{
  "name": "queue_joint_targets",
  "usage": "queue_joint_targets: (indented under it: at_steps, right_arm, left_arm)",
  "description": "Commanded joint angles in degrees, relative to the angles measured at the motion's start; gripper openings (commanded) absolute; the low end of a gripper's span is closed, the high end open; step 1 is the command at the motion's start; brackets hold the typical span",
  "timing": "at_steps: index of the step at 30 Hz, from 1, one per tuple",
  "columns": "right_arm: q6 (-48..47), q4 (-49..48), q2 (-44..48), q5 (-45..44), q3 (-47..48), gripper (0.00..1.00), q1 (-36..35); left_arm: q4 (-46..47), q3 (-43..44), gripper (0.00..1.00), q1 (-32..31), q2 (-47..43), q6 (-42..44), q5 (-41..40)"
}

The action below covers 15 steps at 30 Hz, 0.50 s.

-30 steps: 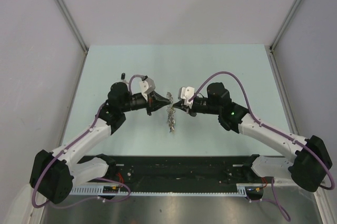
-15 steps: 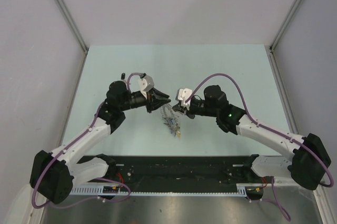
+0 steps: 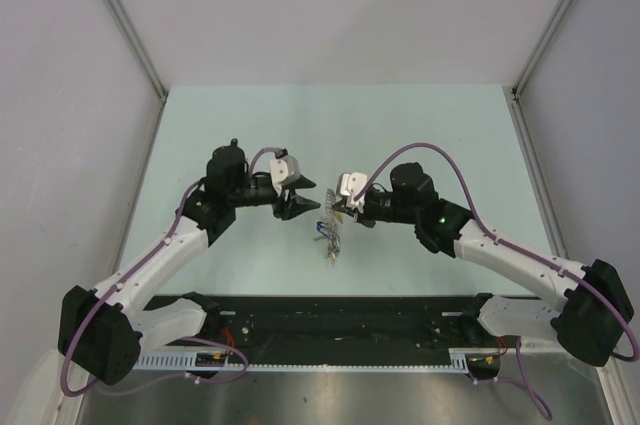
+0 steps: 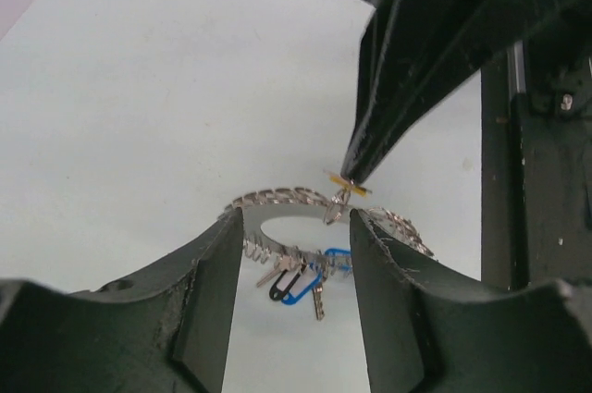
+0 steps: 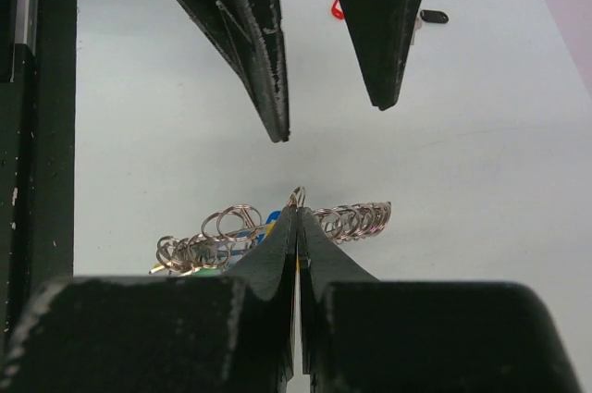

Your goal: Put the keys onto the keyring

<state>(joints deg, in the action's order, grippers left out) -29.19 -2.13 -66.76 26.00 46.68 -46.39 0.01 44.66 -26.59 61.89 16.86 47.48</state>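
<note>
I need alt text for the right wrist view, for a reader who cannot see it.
The right gripper, fingers shut, pinches the keyring, a silvery ring crowded with small loops, seen against the pale table. Facing it, the left gripper is open; a red key and a black key lie far behind.

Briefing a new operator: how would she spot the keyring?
Above the pale table, look centre, at the tips of the right gripper. The keyring is the silvery ring there, fringed with tiny loops, unlike the single red key beyond.
</note>
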Motion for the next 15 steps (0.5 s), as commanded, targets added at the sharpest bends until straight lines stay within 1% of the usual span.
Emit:
queue_joint_targets:
  at_steps: [1,6,9,15]
  right_arm:
    - [-1.4,-2.3,2.4,2.0,0.7,0.0,-0.1]
    - [-1.6,-2.0,2.6,3.2,0.8,0.0,-0.4]
    - [-1.7,-1.9,2.6,3.8,1.0,0.0,-0.5]
    - [-1.7,-1.9,2.3,4.4,1.3,0.0,-1.4]
  left_arm:
    - [-6.9,1.7,0.55,0.4,-0.2,12.1,5.7]
    - [-8.1,0.9,0.56,0.3,0.0,15.2,7.9]
    - [-8.1,0.9,0.56,0.3,0.6,15.3,8.9]
    - [-8.2,1.6,0.49,-1.0,3.1,14.3,9.7]
